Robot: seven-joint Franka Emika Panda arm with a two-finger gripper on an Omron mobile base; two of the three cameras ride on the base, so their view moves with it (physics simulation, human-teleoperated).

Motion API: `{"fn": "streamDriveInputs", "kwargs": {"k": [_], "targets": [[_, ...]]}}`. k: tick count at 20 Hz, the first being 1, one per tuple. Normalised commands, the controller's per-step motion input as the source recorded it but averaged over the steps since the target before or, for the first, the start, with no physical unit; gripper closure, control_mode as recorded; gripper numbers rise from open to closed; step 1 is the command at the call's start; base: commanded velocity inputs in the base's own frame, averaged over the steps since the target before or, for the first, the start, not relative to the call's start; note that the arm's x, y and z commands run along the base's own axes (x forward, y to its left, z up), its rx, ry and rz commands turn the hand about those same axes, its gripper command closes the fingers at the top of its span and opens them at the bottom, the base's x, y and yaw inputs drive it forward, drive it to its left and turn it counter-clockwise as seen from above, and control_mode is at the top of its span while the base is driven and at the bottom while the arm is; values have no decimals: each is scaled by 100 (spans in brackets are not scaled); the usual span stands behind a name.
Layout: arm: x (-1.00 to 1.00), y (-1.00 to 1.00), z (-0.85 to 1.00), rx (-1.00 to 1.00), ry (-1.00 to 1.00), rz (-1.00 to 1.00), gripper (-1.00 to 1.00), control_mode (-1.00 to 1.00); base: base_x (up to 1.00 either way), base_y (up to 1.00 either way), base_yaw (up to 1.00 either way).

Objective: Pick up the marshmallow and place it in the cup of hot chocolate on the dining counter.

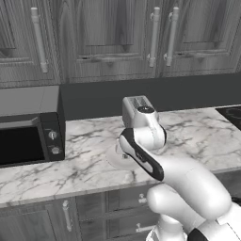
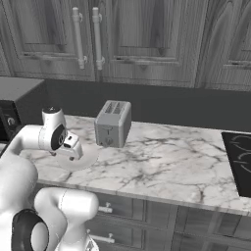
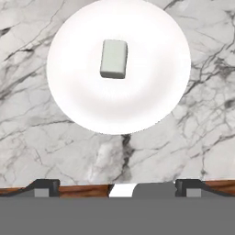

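Marshmallow [image 3: 114, 58], centred on the plate [image 3: 151, 96], looks light and soft, so the spread pincer [image 3: 117, 187] should pinch its two long sides gently.

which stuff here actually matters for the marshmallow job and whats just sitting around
Belongs to the job:
- marshmallow, lying on the round white plate
- gripper, jaws apart, above the plate and not yet touching the marshmallow

Just lying about:
- toaster, behind the plate
- microwave, at the left end of the worktop
- cooktop, at the right end

Arm [image 1: 188, 183] bent forward, jaws apart
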Motion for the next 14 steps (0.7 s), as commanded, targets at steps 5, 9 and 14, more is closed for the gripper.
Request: {"fn": "streamDriveInputs", "kwargs": {"k": [5,9,14], "targets": [[36,0,-11,0,0,0,-100,-100,0,0,0],[32,-3,-7,0,0,0,-100,-100,0,0,0],[26,-2,-14,0,0,0,-100,-100,0,0,0]]}}
